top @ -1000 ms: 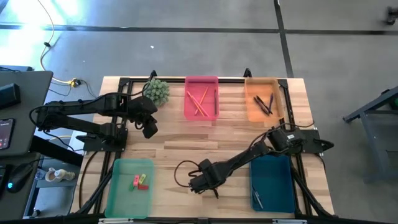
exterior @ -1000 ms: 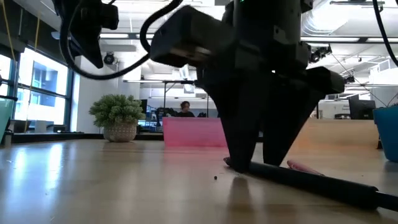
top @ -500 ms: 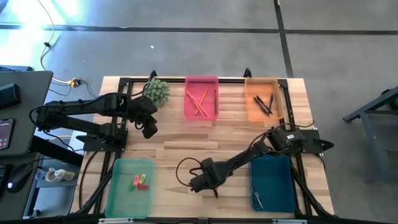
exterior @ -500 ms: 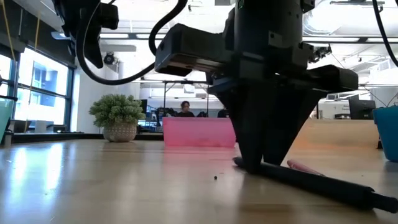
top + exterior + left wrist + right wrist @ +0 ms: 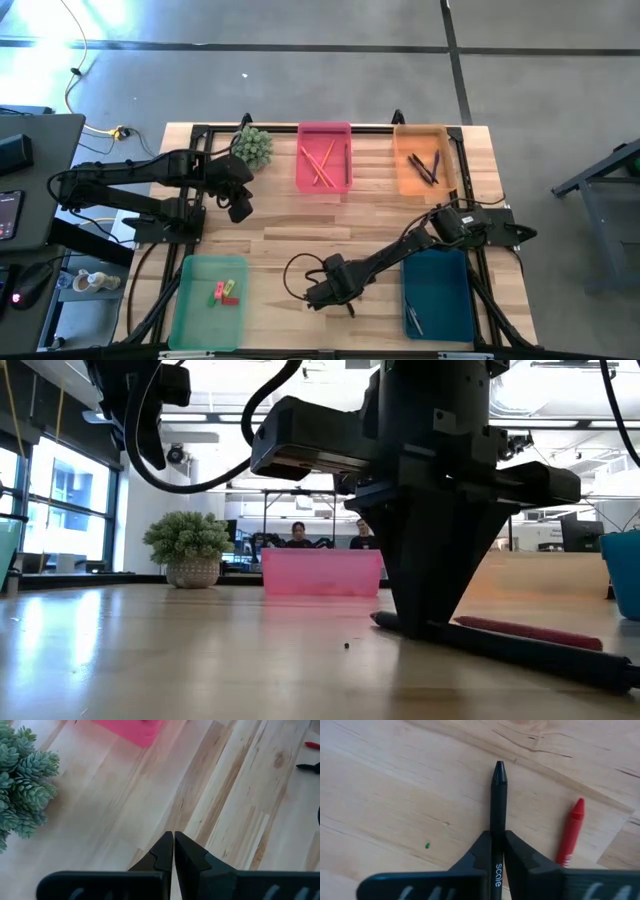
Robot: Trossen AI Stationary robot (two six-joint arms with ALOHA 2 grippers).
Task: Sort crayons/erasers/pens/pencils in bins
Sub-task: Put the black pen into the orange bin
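Right gripper (image 5: 498,851) sits low at the near-centre of the light wooden tabletop (image 5: 290,225), just left of the teal-blue plastic tray (image 5: 437,290). Fingers closed tight on a black pen (image 5: 498,810); in the right wrist view the pen runs fwd between the two fingers, tapered tip pointing away, white lettering on the barrel. Low view: pen lies on the tabletop surface, fingertips down at the wood.

A red crayon (image 5: 571,830) lies on the tabletop just beside the pen, roughly parallel, not touching it or the gripper.

Left gripper (image 5: 173,851) hovers over the far-left part of the tabletop, near the small green potted plant (image 5: 252,146); fingers pressed together, nothing between them.

Bins:
- pink plastic tray (image 5: 338,134), far centre: several orange-tan pencils (image 5: 318,162) inside, lying crossed.
- orange plastic tray (image 5: 404,172), far right: a few dark sticks (image 5: 426,166); can't tell pens vs pencils.
- light green plastic tray (image 5: 192,300), near left: small pink-red and yellow-green erasers (image 5: 224,291) grouped toward its far half.
- teal-blue tray, near right: one thin stick near its near-left corner, type unclear.

Low view bkgd: two people seated behind the pink tray, well beyond the tabletop.
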